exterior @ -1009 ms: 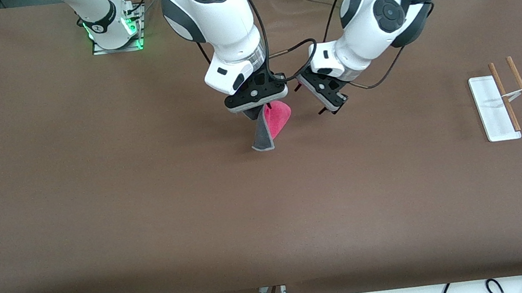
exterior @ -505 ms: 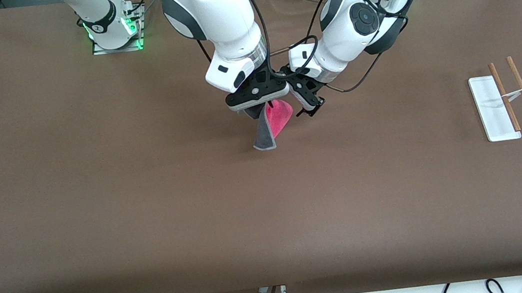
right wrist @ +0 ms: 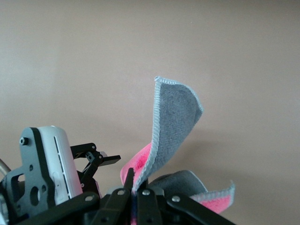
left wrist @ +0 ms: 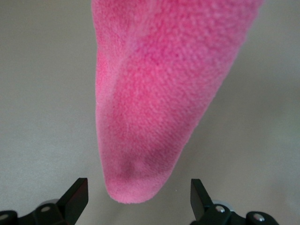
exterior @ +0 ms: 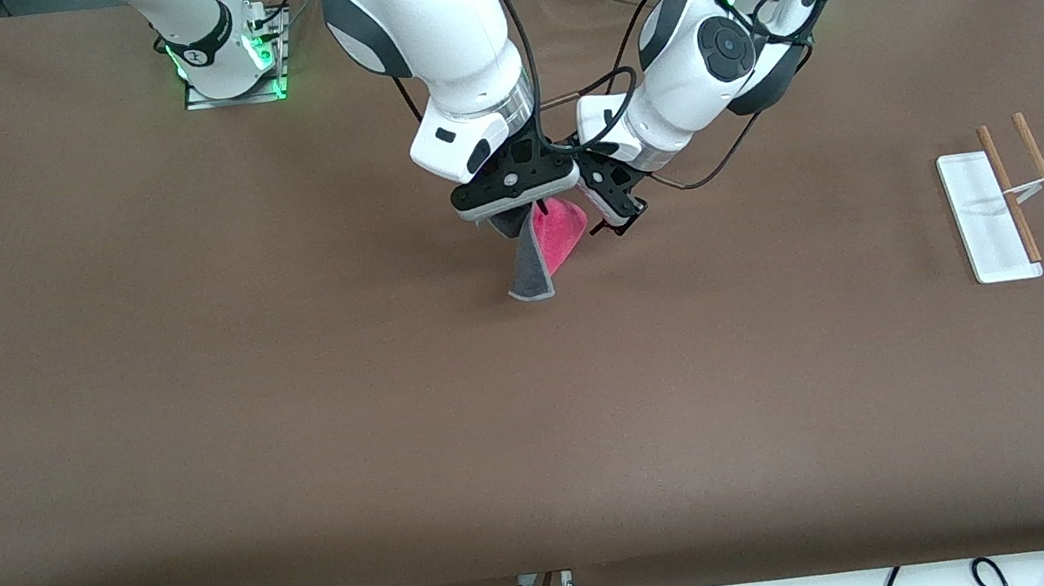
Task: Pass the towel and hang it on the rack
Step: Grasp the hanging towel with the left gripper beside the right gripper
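My right gripper [exterior: 524, 215] is shut on the towel [exterior: 544, 248] and holds it above the middle of the table; pink and dark grey folds hang from it. In the right wrist view the closed jaws [right wrist: 137, 187] pinch the grey edge of the towel [right wrist: 173, 126]. My left gripper [exterior: 605, 216] is open beside the towel's pink fold. In the left wrist view the pink fold [left wrist: 154, 98] hangs just in front of the open fingertips [left wrist: 77, 199], untouched by them. The rack [exterior: 1009, 197], a white base with two brown rods, lies at the left arm's end of the table.
The brown table [exterior: 296, 413] is bare around the arms. Cables hang below its edge nearest the front camera. The left gripper's fingers also show in the right wrist view [right wrist: 96, 161], close to the towel.
My left gripper has moved in from the left arm's side and now stands right next to the towel's pink fold. My right gripper has kept the towel almost still.
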